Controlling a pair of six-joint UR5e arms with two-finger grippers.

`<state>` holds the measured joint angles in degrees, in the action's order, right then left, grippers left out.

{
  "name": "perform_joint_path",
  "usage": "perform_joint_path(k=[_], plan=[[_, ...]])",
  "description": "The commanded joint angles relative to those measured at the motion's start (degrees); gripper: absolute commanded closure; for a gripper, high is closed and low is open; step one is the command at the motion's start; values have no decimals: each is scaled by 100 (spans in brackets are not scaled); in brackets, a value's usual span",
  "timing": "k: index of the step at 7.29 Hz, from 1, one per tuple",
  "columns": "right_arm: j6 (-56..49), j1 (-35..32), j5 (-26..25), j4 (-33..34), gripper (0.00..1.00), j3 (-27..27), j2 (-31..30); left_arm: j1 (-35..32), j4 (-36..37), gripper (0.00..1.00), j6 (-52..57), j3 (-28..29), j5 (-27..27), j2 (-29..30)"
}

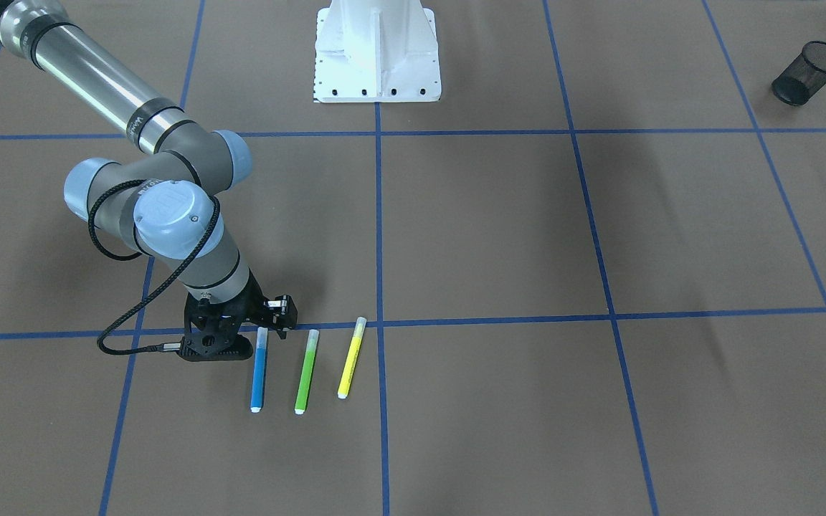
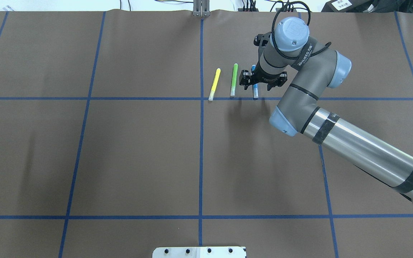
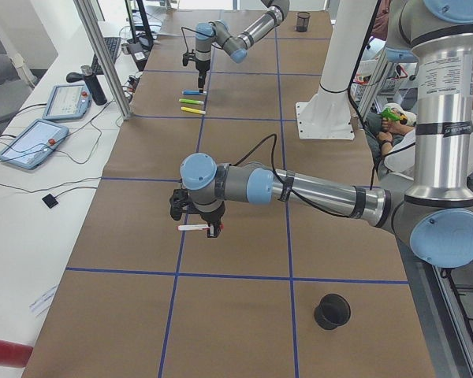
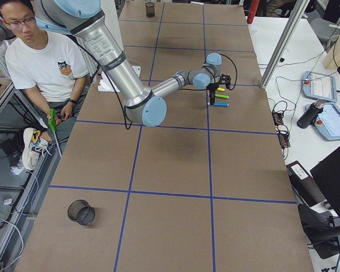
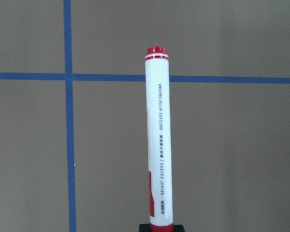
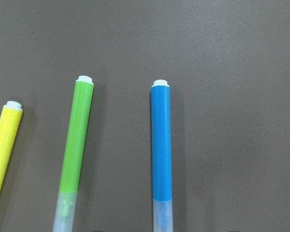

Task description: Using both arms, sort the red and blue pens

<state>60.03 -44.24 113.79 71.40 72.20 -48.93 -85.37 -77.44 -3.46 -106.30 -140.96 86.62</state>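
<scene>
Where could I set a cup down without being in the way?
The bare squares between the white base and the yellow marker are free. It is crowded where the right gripper hangs over the blue pen.

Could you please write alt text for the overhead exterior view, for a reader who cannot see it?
The right arm reaches in from the lower right, its gripper poised over a blue pen. A green marker and a yellow marker lie beside it on the brown table.
</scene>
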Motion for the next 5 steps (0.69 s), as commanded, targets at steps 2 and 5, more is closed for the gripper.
perform_joint_path(k=[2,5], plan=[[26,47,-59,-13,19,-136,59,-454,1300,100,1248,-356,367,-249],[26,117,-59,-13,26,-207,77,-463,1311,100,1339,-690,367,-663]])
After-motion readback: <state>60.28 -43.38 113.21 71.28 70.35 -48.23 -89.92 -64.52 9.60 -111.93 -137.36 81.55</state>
